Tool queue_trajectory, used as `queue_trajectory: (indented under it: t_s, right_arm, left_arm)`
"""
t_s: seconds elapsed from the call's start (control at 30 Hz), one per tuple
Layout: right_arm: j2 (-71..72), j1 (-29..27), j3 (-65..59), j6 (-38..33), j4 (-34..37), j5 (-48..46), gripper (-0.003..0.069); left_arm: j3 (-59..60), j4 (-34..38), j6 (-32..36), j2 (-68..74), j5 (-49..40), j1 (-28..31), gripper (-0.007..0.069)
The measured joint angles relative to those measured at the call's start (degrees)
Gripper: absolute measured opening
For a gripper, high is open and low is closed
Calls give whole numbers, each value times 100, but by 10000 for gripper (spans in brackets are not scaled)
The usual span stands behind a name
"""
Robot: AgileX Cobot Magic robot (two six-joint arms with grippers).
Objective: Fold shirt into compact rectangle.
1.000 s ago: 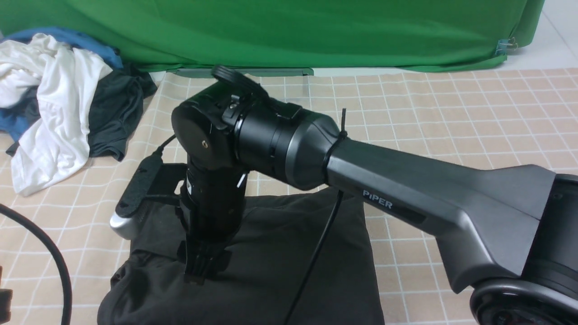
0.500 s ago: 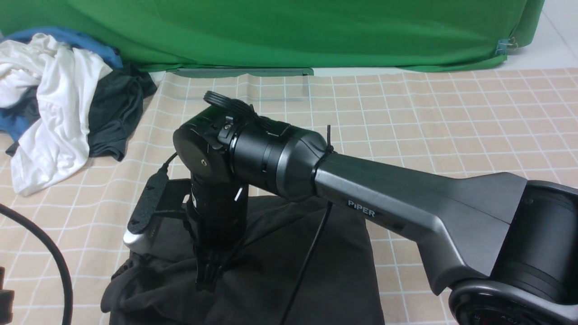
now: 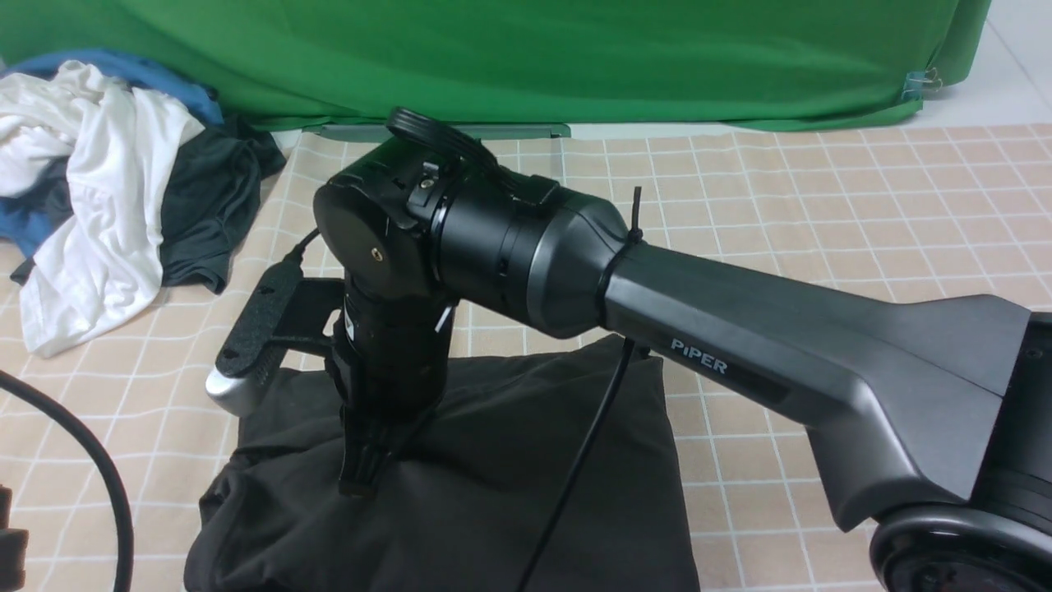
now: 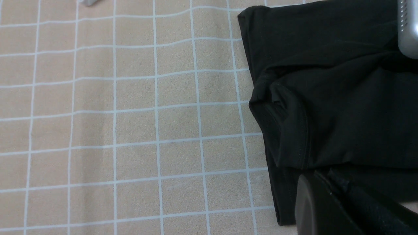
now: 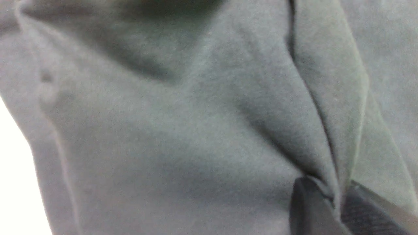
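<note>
Green backdrop point(image 3: 534, 57) hangs behind the beige checked tablecloth point(image 3: 822, 205). Near centre lies the shirt point(image 3: 493, 493), folded; the right gripper point(image 3: 359, 485) pinches a ridge of it. Near its edge, the left gripper point(image 4: 321, 182) is clenched.

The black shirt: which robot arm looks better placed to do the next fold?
Probably right: the right gripper stands on the shirt, pinching a ridge of its cloth. The left gripper is shut and empty at the shirt's edge.

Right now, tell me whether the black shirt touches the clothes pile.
No: in the front view, bare checked tablecloth lies between the black shirt and the clothes pile.
</note>
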State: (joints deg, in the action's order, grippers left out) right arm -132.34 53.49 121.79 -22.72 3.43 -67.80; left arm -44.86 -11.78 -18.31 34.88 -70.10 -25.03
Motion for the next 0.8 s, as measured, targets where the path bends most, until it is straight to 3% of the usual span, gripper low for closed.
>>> queue_trajectory:
  t_s: [0.13, 0.27, 0.43, 0.6, 0.8]
  right_arm:
    - [-141, 0, 0, 0, 0, 77, 326]
    - [-177, 0, 0, 0, -1, -29, 336]
    - [-177, 0, 0, -78, -1, -73, 236]
    - [-177, 0, 0, -278, -12, -104, 60]
    - [-136, 0, 0, -282, -12, -143, 49]
  left_arm:
    - [0, 0, 5, 0, -3, 0, 19]
    - [0, 0, 43, 0, -3, 0, 19]
    - [0, 0, 64, 0, -3, 0, 19]
    - [0, 0, 88, 0, -3, 0, 19]
    - [0, 0, 106, 0, -3, 0, 19]
